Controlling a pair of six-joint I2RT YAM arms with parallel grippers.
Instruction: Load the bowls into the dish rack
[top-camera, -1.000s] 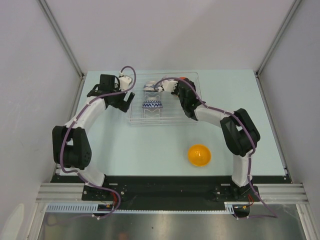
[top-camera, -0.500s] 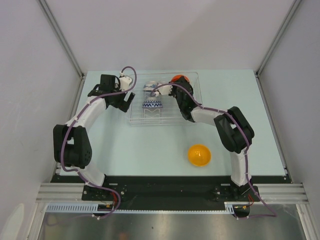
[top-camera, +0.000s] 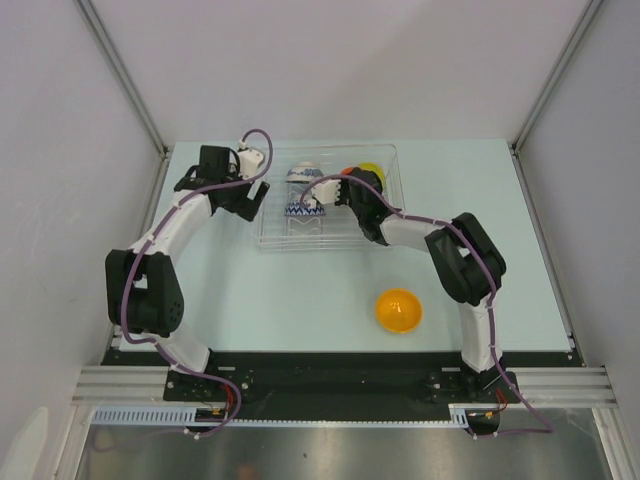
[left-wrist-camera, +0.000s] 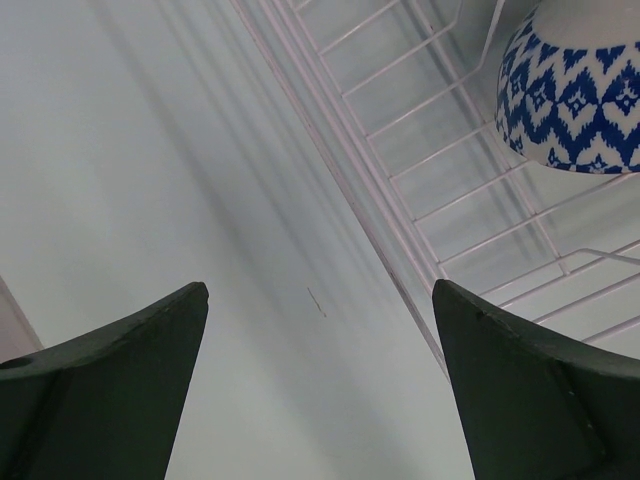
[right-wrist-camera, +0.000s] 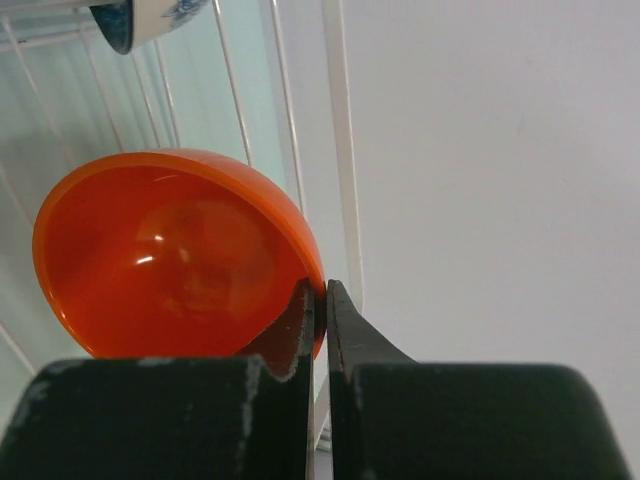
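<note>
My right gripper (top-camera: 341, 188) (right-wrist-camera: 322, 290) is over the clear dish rack (top-camera: 275, 238), shut on the rim of the red bowl (right-wrist-camera: 170, 260) (top-camera: 346, 172), which stands on edge among the prongs. A yellow-green bowl (top-camera: 370, 168) shows just behind it in the rack. Two white bowls with blue patterns (top-camera: 303, 175) (top-camera: 305, 208) sit in the rack's left part; one of them (left-wrist-camera: 580, 100) shows in the left wrist view. The orange bowl (top-camera: 398, 310) lies on the table, near the front. My left gripper (top-camera: 255, 196) (left-wrist-camera: 320, 290) hangs open and holds nothing, just left of the rack's wall (left-wrist-camera: 370, 200).
Grey side walls close in the table on the left and right. The rack's thin white prongs (right-wrist-camera: 340, 150) rise right beside the held bowl. My right forearm (top-camera: 420, 228) stretches over the rack's near right corner.
My right gripper has carried the red bowl leftward and a little nearer inside the rack, uncovering the yellow-green bowl behind it. The left arm has stayed put.
</note>
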